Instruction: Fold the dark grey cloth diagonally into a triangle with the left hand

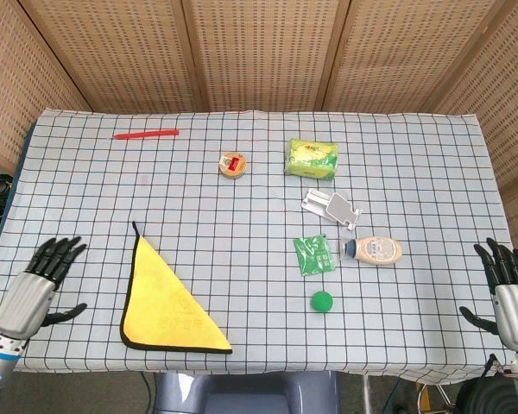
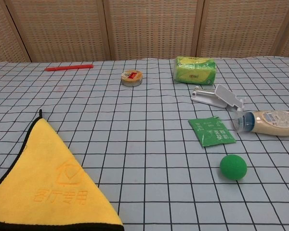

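The cloth [image 1: 165,302] lies folded into a triangle on the front left of the table, yellow side up with a dark edge showing. In the chest view the cloth [image 2: 50,185] fills the lower left corner. My left hand [image 1: 34,285] is off to the left of it, apart from the cloth, fingers spread and holding nothing. My right hand [image 1: 508,285] hangs at the table's front right corner, fingers spread, empty. Neither hand shows in the chest view.
On the checked tablecloth [image 1: 242,216] lie a red strip [image 1: 146,134], a round tin [image 1: 233,164], a green packet [image 1: 312,158], a white clip-like item [image 1: 331,206], a green sachet [image 1: 313,254], a bottle [image 1: 373,251] and a green ball [image 1: 322,301].
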Robot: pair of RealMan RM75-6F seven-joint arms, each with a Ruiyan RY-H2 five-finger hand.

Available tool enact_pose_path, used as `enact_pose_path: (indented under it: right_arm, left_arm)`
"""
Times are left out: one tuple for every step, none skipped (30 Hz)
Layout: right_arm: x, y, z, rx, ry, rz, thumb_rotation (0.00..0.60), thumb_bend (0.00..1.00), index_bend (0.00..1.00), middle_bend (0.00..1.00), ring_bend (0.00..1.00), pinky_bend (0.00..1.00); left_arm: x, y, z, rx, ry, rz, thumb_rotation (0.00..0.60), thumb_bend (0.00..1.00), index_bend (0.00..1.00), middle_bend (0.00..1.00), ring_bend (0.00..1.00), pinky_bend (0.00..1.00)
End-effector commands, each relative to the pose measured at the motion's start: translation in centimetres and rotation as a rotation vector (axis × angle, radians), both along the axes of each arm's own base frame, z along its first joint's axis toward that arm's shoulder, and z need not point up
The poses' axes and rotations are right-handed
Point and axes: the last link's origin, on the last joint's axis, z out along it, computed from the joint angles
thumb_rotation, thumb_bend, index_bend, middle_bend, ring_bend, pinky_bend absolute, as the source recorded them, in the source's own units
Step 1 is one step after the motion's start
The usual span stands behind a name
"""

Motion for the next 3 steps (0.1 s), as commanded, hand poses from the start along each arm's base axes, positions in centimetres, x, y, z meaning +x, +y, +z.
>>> enact_pose_path:
  right_arm:
    - [0.01,0.04,0.00,0.001,0.000,0.002,0.600,0.00,0.00,0.00,0.00,0.00]
    - [0.01,0.05,0.00,0.001,-0.001,0.003,0.600,0.00,0.00,0.00,0.00,0.00]
    - [0.02,0.06,0.02,0.001,-0.001,0.005,0.600,0.00,0.00,0.00,0.00,0.00]
  left_arm:
    - [-0.59,-0.74,1.98,0.160,-0.030,0.136,0.600,0.09,0.00,0.00,0.00,0.00]
    - [-0.71,-0.89,2.19,0.180,-0.031,0.163,0.600,0.09,0.00,0.00,0.00,0.00]
    - [-0.90,-1.08,2.40,0.201,-0.030,0.197,0.600,0.09,0.00,0.00,0.00,0.00]
